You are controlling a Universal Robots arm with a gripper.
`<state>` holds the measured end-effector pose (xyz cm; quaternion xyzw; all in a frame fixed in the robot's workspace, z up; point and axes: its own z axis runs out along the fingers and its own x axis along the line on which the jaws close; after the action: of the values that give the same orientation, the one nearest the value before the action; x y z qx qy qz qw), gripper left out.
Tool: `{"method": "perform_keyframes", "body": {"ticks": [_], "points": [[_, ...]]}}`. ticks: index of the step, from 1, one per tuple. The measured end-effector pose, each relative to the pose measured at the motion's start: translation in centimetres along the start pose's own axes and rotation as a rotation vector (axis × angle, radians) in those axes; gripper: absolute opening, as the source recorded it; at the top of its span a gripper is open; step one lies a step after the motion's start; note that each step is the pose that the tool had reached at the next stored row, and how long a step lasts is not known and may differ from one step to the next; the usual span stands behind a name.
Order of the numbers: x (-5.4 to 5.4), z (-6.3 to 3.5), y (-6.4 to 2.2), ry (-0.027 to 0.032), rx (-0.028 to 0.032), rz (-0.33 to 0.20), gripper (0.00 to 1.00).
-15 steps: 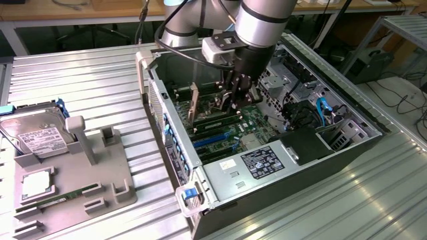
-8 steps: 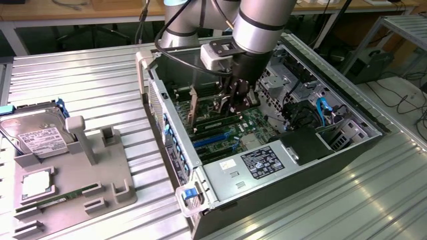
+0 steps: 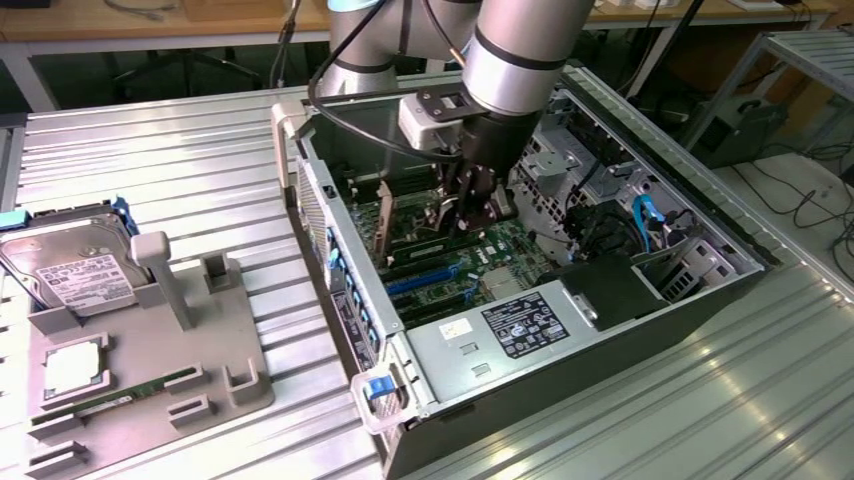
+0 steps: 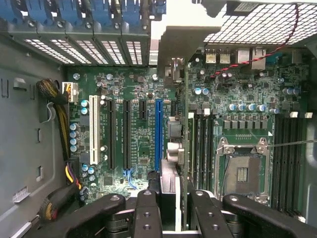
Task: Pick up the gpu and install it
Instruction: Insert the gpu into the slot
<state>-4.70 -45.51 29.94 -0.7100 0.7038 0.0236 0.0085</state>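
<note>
The gpu (image 4: 174, 148) is being gripped edge-on by the gripper (image 4: 171, 201), whose jaws are clamped on its upper edge. Its long axis is being held parallel to the blue slot (image 4: 158, 134), just beside it on the CPU socket (image 4: 242, 171) side.

The exterior view looks down from high above the computer case (image 3: 561, 420). The wrist view, close inside it, faces the green board (image 4: 138, 129) both see.

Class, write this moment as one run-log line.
gripper: shut on gpu | gpu: edge-on over motherboard | place: inside computer case
</note>
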Motion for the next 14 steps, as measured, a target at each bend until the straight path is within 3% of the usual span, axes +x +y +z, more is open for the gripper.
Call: {"method": "perform_keyframes", "body": {"ticks": [9,14], "points": [[0.0,0.19,0.06,-0.0003,0.0001,0.0,0.28],[0.1,1.05,0.11,0.0002,-0.0003,0.0,0.28]]}}
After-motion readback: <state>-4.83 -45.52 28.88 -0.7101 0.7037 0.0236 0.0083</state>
